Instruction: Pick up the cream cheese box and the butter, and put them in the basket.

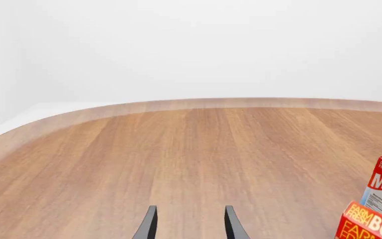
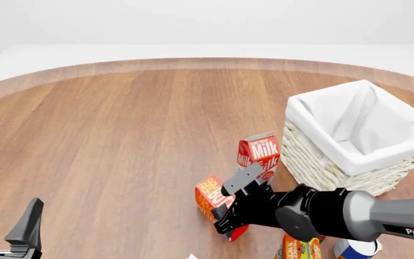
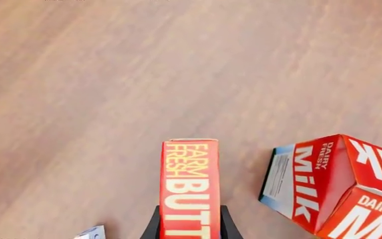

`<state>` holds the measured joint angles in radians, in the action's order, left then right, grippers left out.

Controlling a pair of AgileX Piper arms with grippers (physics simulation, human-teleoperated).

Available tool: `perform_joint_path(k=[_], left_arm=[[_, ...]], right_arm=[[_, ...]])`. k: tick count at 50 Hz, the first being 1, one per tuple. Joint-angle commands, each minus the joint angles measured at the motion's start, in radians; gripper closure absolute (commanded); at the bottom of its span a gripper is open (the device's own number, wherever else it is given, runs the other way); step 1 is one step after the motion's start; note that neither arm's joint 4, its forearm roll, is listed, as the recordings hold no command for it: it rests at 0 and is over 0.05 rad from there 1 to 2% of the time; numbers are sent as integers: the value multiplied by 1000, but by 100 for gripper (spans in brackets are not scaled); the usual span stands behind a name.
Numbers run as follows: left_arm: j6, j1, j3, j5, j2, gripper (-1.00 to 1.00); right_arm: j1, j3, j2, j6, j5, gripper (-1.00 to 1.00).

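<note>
The butter (image 2: 211, 198) is a red-orange box standing on the wooden table, just left of the milk carton; it also shows in the right wrist view (image 3: 189, 184) and the left wrist view (image 1: 369, 224). My right gripper (image 2: 226, 218) has a finger pressed on each long side of the butter (image 3: 189, 221). The basket (image 2: 315, 154), off-white wicker with a white lining, stands to the right. My left gripper (image 2: 9, 221) is open and empty at the near left (image 1: 189, 226). Only a small pale corner (image 3: 91, 232) shows near the butter; I cannot tell whether it is the cream cheese box.
A red-white milk carton (image 2: 259, 154) stands between the butter and the basket, close to my right gripper. An orange-yellow carton (image 2: 299, 249) and a blue-white can (image 2: 354, 249) sit under the right arm at the near edge. The table's curved far edge (image 2: 207, 62) lies ahead.
</note>
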<state>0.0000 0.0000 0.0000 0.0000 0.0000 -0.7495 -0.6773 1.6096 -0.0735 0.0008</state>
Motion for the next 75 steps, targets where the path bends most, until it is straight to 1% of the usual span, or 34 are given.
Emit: perform_joint_path(k=[1,7,21,29,39,45,54,59,65,75], left_arm=[[0,0,0,0,0,-100],[0,0,0,0,0,-100],[0,0,0,0,0,-100],[0,0,0,0,0,-100],[0,0,0,0,0,-100],[0,0,0,0,0,-100],[0,0,0,0,0,-100],[0,0,0,0,0,-100],[0,0,0,0,0,-100],[0,0,0,0,0,-100]], right_arm=[[-20,-39,-50,-11,46,100],[-38,-48,-61,-12,50,100],[-60,-64,-121,-6,102,100],[-68,-79,-157,17,122,100],[-79,-132,-238,56,201,100],[-98,-153,-275,64,227,100],[-136,-213,-346,113,281,100],[-124,-229,-387,127,299,100],[-123,-230,-411,131,300,100],[-107,-267,-459,145,318,100]])
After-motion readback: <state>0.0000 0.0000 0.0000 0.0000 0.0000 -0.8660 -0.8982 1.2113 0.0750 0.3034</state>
